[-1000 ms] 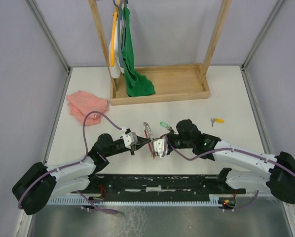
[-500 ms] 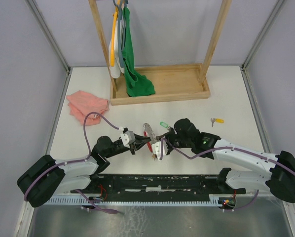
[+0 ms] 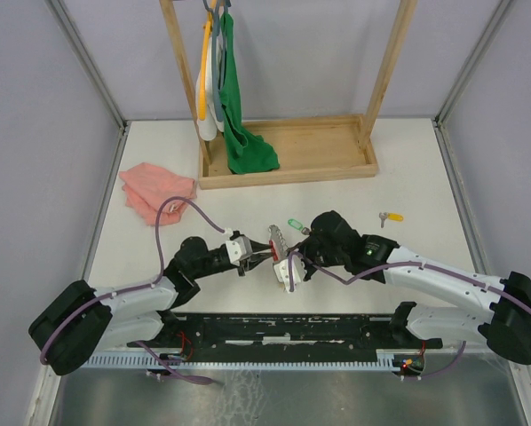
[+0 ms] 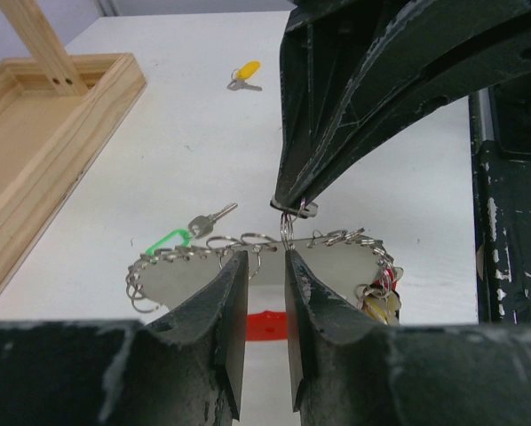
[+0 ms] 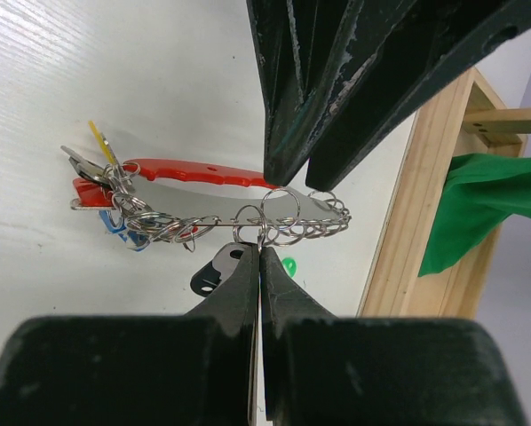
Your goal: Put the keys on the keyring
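The keyring point(image 4: 336, 266) is a flat grey plate with several small silver rings along its edge, with a red part point(image 5: 194, 172) and a bunch of colour-tagged keys point(image 5: 101, 191) at one end. It hangs over the table between the arms point(image 3: 274, 241). My right gripper point(image 5: 260, 250) is shut on one small ring on the plate's edge; a black tag point(image 5: 214, 272) shows beside its fingers. My left gripper point(image 4: 265, 257) stands open just short of the plate, nothing between its fingers. A green-tagged key point(image 3: 294, 224) and a yellow-tagged key point(image 3: 391, 216) lie on the table.
A wooden rack's tray point(image 3: 336, 165) stands at the back, with a green cloth point(image 3: 244, 142) hanging into it. A pink cloth point(image 3: 157, 191) lies at the left. Both grippers are tip to tip above the table's near middle.
My left gripper has opened and let go of the keyring. The keyring now hangs from the right gripper alone and has shifted slightly to the right.
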